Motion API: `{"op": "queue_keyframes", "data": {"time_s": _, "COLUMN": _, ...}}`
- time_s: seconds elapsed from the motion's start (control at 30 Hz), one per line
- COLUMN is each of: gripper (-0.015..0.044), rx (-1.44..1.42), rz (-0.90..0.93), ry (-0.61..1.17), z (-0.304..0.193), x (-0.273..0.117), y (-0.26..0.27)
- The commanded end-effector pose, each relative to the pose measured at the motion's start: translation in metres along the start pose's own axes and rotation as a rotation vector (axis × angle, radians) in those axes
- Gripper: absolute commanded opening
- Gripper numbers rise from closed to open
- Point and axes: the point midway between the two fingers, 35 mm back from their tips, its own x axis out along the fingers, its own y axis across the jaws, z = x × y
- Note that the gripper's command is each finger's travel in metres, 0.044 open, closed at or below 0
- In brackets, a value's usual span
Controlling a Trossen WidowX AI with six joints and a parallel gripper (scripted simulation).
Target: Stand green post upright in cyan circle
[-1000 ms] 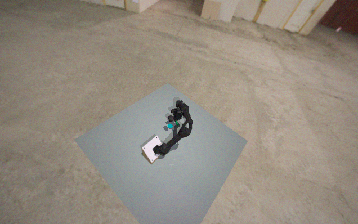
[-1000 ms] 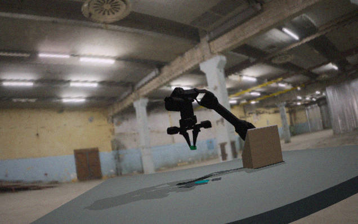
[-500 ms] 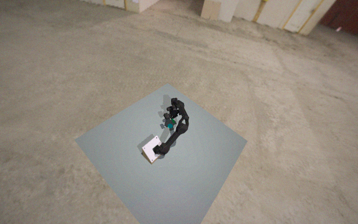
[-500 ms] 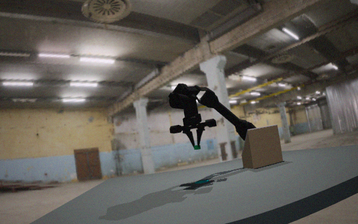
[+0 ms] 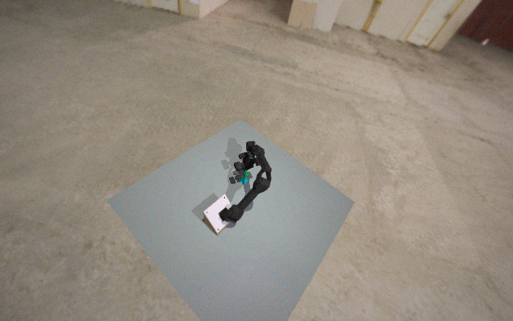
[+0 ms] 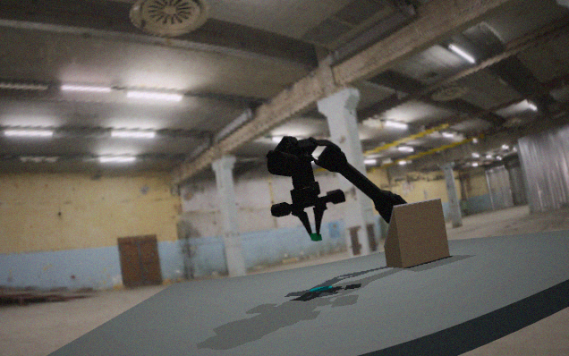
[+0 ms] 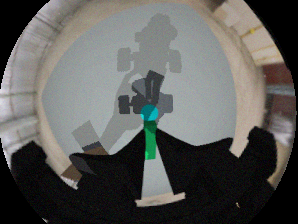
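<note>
The mat (image 5: 282, 250) at the frame centre looks smooth and matt, grey-blue, against the rough, mottled concrete floor (image 5: 101, 101) around it. The arm (image 6: 362, 181) is matt black like plastic; the block (image 6: 418, 234) looks like plain brown cardboard.
</note>
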Motion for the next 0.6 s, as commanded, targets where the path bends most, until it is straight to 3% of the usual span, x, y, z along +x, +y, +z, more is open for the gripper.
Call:
{"op": "queue_keyframes", "data": {"time_s": 0.0, "gripper": 0.0023, "rx": -0.001, "rz": 0.020, "ry": -0.022, "z": 0.000, "x": 0.003, "y": 0.001}}
{"op": "queue_keyframes", "data": {"time_s": 0.57, "gripper": 0.0023, "rx": 0.013, "rz": 0.097, "ry": -0.124, "z": 0.002, "x": 0.014, "y": 0.004}}
